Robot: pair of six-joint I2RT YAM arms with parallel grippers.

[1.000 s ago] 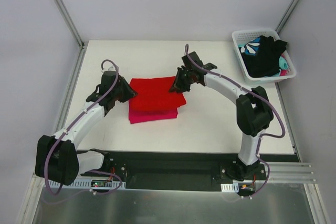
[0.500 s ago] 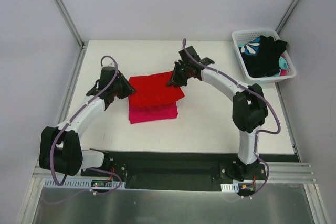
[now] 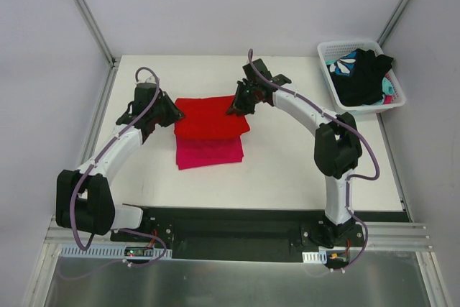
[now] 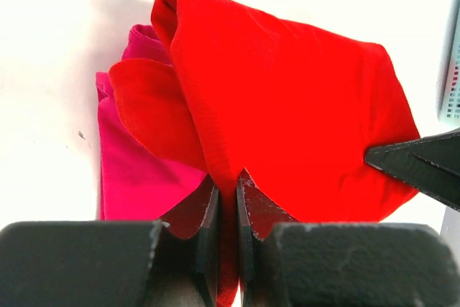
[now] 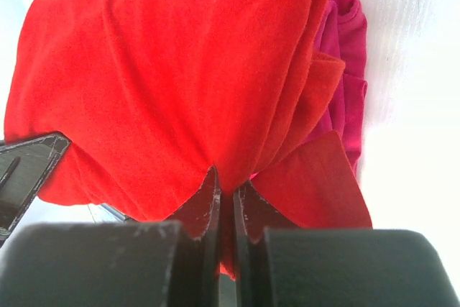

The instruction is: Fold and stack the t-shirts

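Both arms have drawn the folded red t-shirt [image 3: 212,116] farther back over the folded magenta t-shirt [image 3: 210,152] on the tabletop [image 3: 287,170], left tool [image 3: 171,113] and right tool [image 3: 237,106] each pinched narrow on its edge, so this stack seems nearly made while the black and teal garments [image 3: 363,77] wait unfolded in the basket [image 3: 327,52].

Bright, even overhead light. Top view sharp, with only faint soft shadows. Wrist views overexposed: the white matte tabletop [image 4: 43,70] blows out to glare, black metal fingers [image 4: 207,249] near the lens are blurred, large red cloth shirt [image 4: 287,106] is crisp and saturated.
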